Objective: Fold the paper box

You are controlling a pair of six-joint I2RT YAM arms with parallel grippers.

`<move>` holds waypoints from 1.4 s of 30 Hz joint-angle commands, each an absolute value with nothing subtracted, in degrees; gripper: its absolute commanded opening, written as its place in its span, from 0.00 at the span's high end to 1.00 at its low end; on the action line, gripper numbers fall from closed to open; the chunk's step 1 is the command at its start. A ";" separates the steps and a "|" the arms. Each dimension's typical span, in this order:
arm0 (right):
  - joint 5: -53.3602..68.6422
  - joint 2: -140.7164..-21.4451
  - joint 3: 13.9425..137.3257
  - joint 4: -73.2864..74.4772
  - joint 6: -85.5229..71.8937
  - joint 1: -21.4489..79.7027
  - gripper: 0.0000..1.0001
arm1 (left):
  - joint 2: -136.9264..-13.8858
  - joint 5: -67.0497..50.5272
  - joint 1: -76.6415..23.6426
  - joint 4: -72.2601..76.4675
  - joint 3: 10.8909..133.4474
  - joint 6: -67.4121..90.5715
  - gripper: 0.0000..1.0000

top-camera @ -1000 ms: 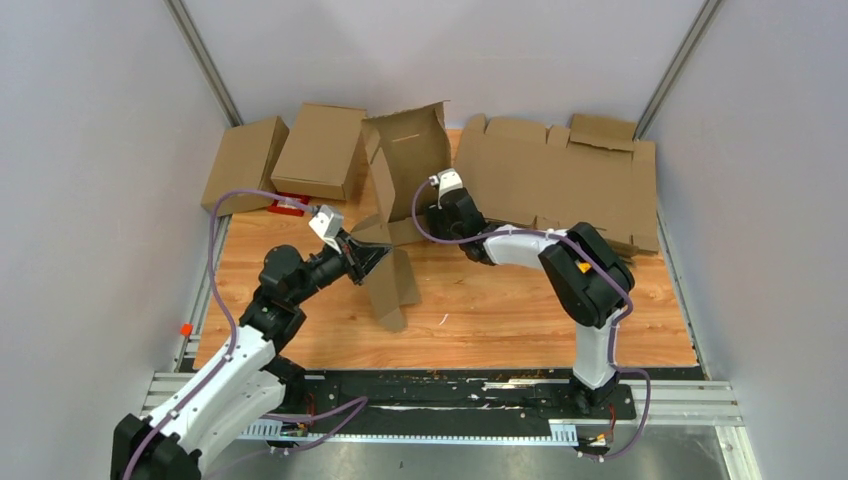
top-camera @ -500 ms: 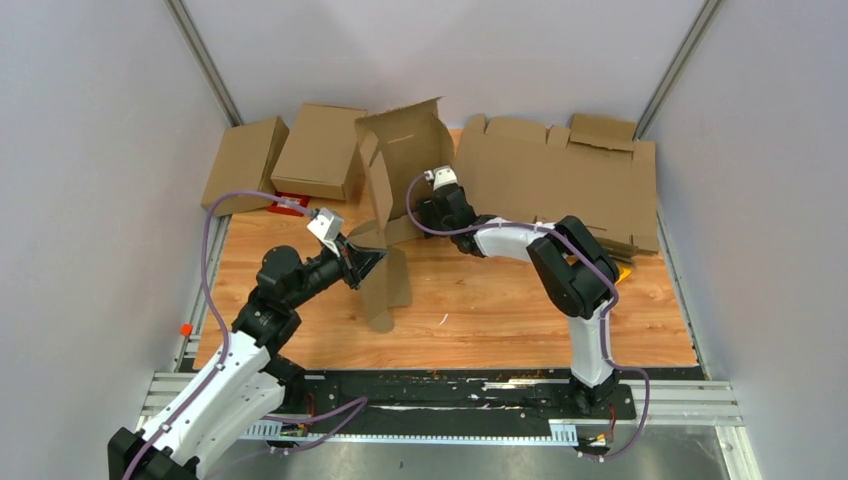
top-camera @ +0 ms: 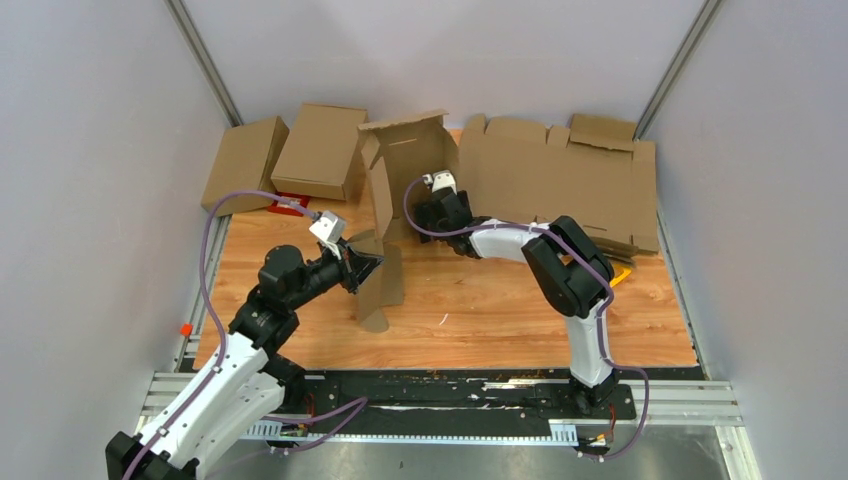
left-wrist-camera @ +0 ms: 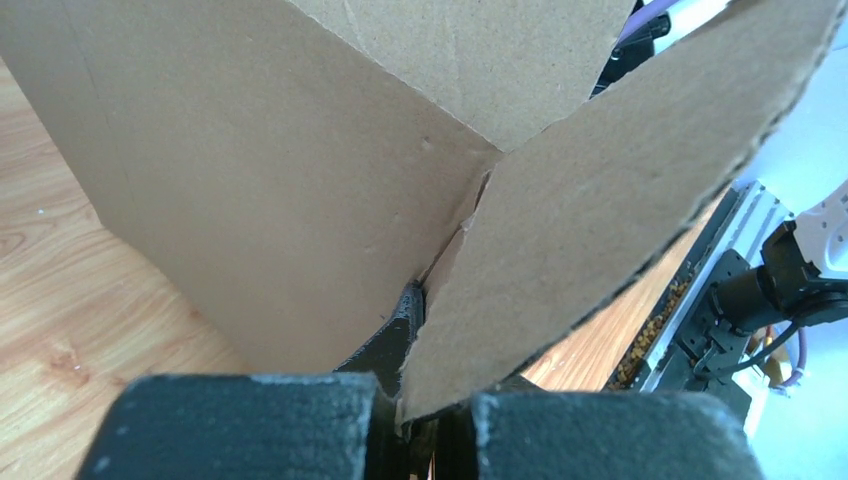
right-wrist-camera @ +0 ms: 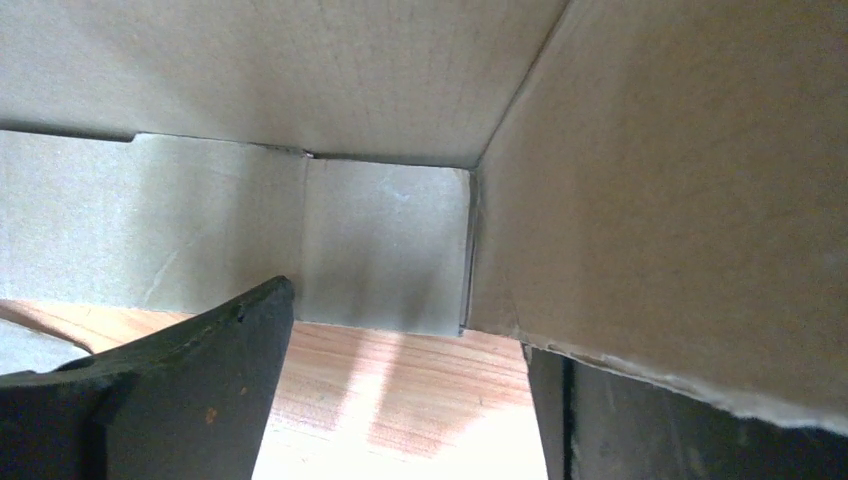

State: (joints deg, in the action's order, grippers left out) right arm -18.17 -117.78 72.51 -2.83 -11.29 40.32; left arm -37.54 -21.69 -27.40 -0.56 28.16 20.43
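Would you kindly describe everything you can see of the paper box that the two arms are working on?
The paper box is plain brown corrugated cardboard, unprinted, half-erected into an open tube with loose flaps and crease lines. It stands on the wooden table, middle rear, with one long flap reaching toward the near side. The left gripper is shut on a lower flap. The right gripper, jaws apart, points into its hollow inside.

The left arm (top-camera: 225,375) and right arm (top-camera: 590,340) have white shells over black joints, with purple cables (top-camera: 205,270) looping along both.
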 commanded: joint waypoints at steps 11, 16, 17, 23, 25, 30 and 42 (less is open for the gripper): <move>-2.81 -114.43 70.18 -4.12 -14.75 36.06 0.03 | -38.81 -20.04 -27.69 -13.55 29.17 22.04 1.00; -3.73 -113.23 69.32 -5.32 -15.41 36.01 0.02 | -38.97 -20.22 -27.69 -13.56 29.34 22.06 1.00; -4.10 -112.48 68.63 -5.98 -15.59 36.08 0.02 | -38.93 -20.22 -27.69 -13.62 29.41 22.06 1.00; -5.85 -108.60 66.18 -8.57 -15.24 35.92 0.00 | -38.78 -20.00 -27.69 -13.72 29.37 21.97 1.00; -5.77 -108.61 66.95 -7.87 -15.10 35.70 0.00 | -38.89 -20.04 -27.69 -13.61 29.24 21.97 1.00; -5.73 -108.80 67.78 -7.98 -15.38 35.61 0.06 | -38.96 -20.12 -27.69 -13.43 29.27 21.97 1.00; -4.99 -109.77 68.54 -9.07 -15.74 34.06 0.04 | -39.11 -20.48 -27.69 -13.37 29.32 21.78 1.00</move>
State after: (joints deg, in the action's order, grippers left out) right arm -5.30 -111.85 66.92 -4.80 -14.09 35.46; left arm -37.56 -19.84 -27.40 -3.49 29.54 19.94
